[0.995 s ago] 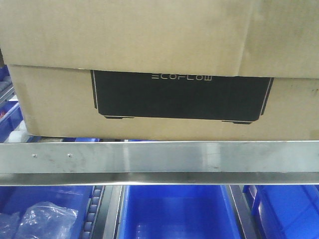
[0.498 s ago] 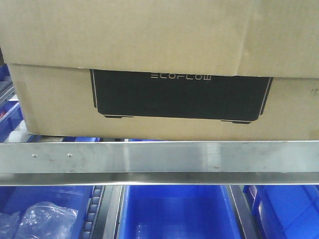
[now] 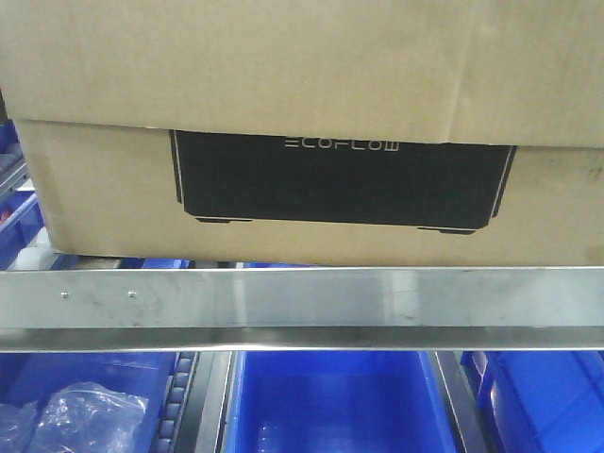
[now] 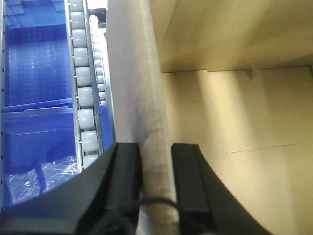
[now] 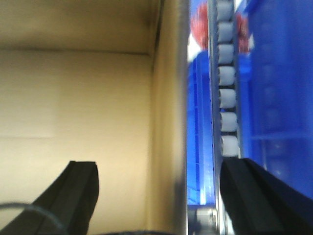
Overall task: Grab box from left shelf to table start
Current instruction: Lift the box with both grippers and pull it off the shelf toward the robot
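I had the left gripper [image 4: 156, 151] reaching in, fingers clamped on one side wall of the box [image 3: 283, 66], right gripper [image 5: 159, 169] fingers spread, straddling the opposite wall.

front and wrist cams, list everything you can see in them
box: one, brown with black ECOFLOW panel, above the rail
shelf rail: one, silver, across the front below the box
bins: at least three, blue, under the rail
plastic bags: two, clear, in the left bin
rollers: a row per wrist view, whitish, beside the box
left fingers: two, black, closed on one box wall
right fingers: two, black, apart, straddling the other wall
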Controlling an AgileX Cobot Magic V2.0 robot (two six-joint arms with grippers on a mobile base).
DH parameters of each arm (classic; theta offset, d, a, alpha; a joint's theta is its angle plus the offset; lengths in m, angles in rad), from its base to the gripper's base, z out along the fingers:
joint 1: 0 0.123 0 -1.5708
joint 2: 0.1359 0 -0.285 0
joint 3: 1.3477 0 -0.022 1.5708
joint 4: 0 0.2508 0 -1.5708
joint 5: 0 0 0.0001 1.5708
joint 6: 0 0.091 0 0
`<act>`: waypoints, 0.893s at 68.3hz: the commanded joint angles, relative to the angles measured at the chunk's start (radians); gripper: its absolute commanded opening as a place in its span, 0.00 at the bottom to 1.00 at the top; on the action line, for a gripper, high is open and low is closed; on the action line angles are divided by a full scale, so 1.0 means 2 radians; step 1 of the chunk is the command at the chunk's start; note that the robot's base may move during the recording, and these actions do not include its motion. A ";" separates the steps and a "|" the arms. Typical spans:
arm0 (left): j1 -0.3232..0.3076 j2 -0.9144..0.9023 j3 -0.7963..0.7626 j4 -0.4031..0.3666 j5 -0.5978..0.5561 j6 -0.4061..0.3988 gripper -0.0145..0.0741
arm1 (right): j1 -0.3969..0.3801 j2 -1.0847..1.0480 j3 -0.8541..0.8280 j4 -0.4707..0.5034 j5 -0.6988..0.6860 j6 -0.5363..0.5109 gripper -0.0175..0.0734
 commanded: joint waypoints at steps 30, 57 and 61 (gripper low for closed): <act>-0.005 -0.017 -0.015 -0.042 -0.047 0.006 0.06 | -0.002 -0.003 -0.024 -0.015 -0.018 -0.004 0.26; -0.024 -0.058 -0.015 -0.039 -0.026 0.002 0.06 | -0.002 -0.061 -0.024 -0.015 -0.006 -0.004 0.26; -0.027 -0.069 -0.015 -0.033 -0.014 -0.011 0.06 | -0.001 -0.073 -0.024 -0.015 0.000 -0.004 0.26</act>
